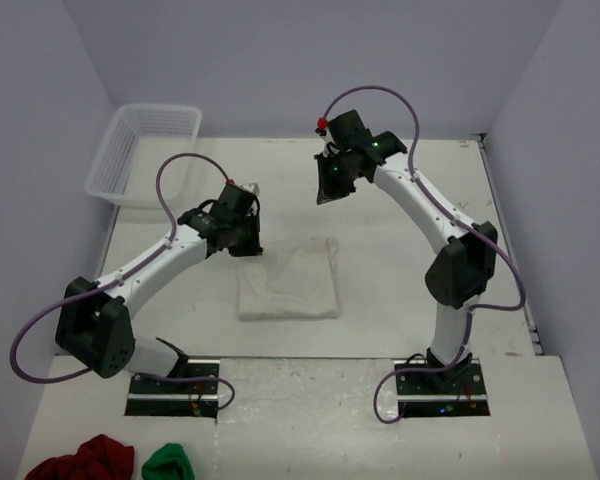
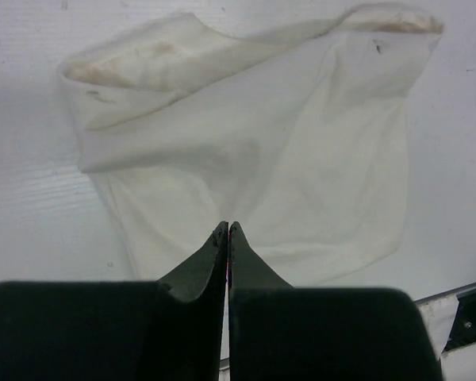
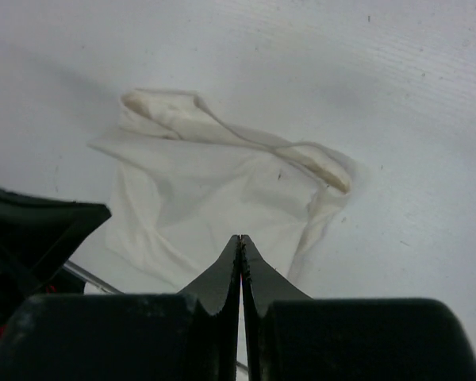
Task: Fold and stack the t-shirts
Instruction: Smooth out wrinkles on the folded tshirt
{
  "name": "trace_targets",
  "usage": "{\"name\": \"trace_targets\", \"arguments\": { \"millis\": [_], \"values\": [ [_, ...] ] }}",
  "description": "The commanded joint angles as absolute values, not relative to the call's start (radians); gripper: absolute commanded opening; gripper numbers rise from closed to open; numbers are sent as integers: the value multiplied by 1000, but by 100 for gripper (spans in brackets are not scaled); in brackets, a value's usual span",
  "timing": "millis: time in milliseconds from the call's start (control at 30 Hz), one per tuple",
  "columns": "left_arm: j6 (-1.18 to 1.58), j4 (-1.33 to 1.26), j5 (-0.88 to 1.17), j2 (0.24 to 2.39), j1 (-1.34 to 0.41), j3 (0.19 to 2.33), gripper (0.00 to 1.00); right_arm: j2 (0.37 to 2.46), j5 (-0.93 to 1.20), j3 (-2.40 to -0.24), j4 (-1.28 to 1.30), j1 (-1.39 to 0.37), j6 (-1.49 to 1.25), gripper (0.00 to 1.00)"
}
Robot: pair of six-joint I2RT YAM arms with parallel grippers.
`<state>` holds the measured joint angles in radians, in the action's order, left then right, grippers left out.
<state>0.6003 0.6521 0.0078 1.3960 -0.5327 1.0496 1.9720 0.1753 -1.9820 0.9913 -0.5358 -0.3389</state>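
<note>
One off-white t-shirt [image 1: 288,279] lies folded into a rough square in the middle of the table. It also shows in the left wrist view [image 2: 254,159] and the right wrist view [image 3: 222,198]. My left gripper [image 1: 248,240] is shut and empty, raised just above the shirt's far left corner; its jaws [image 2: 228,230] are pressed together. My right gripper [image 1: 330,185] is shut and empty, raised beyond the shirt's far right side; its jaws [image 3: 240,240] are pressed together.
A white mesh basket [image 1: 145,152] stands at the far left of the table. A dark red cloth bundle [image 1: 85,460] and a small green cloth bundle [image 1: 170,465] lie at the near left edge. The arm bases [image 1: 175,385] are bolted at the near edge.
</note>
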Motion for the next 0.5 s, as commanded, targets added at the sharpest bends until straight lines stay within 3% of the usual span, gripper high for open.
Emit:
{"name": "trace_targets", "arguments": {
  "millis": [0, 467],
  "values": [
    [568, 680, -6, 1480, -537, 1126, 0, 1864, 250, -1843, 1011, -535, -350, 0],
    [538, 615, 44, 1703, -537, 1258, 0, 1706, 448, -1411, 861, -561, -422, 0]
  ]
}}
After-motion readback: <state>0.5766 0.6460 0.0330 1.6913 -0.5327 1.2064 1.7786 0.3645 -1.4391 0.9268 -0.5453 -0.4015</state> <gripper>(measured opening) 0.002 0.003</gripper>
